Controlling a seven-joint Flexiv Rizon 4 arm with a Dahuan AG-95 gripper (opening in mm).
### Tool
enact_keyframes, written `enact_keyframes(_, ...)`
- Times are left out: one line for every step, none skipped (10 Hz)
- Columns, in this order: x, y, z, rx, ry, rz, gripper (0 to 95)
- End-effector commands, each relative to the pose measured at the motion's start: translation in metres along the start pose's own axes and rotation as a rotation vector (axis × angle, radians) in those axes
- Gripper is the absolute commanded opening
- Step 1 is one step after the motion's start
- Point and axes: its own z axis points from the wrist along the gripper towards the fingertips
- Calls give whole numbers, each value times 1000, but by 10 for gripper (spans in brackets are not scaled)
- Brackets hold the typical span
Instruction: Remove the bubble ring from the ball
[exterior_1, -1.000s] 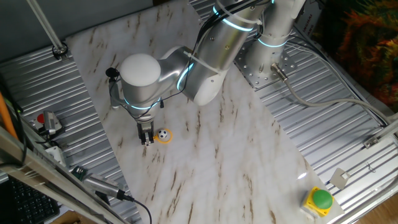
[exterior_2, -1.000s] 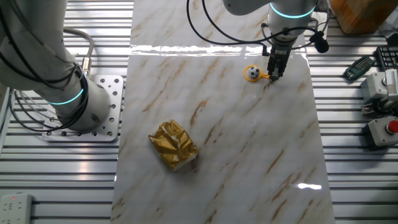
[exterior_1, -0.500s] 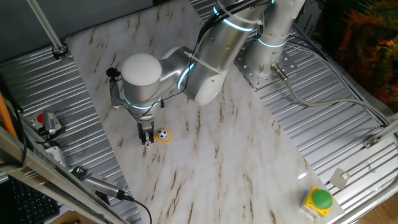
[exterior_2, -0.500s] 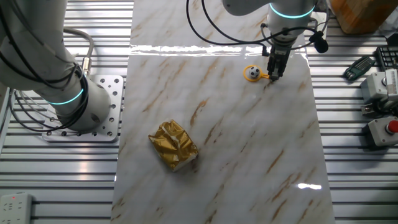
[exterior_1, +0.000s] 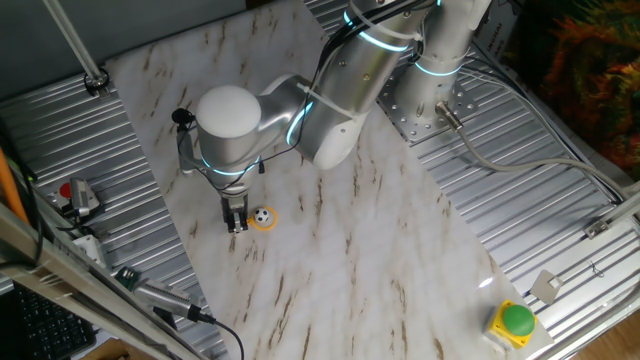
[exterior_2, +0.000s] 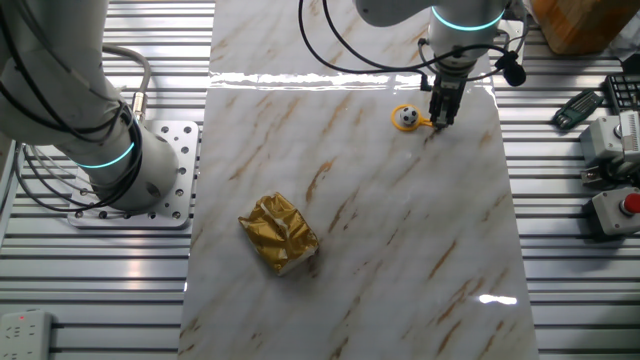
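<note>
Nothing has moved: hand at bubble ring handle.

— How's the light?
— Bright and even, from above. A glare band crosses the marble tabletop near the upper edge of one view, with another small glint at lower right.
— Shadows?
— Soft, faint (barely any under the arm). Focus is sharp; tiny items stay coarse.

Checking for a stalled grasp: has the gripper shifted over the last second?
No. The gripper sits at the same spot beside the ball, and equally far from the gold packet; its spot matches in the other view too.
</note>
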Motion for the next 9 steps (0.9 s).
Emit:
enact_keyframes(0,0,0,1,2,1,0)
enact_keyframes(0,0,0,1,2,1,0)
enact_keyframes(0,0,0,1,3,1,0)
enact_keyframes(0,0,0,1,3,0,0)
enact_keyframes(-1,0,-1,1,3,0,0)
enact_keyframes(-1,1,-1,0,4,1,0)
enact_keyframes(-2,1,-2,1,5,1,0)
enact_keyframes(-2,2,-2,0,5,1,0)
enact_keyframes(-3,2,-3,0,5,2,0)
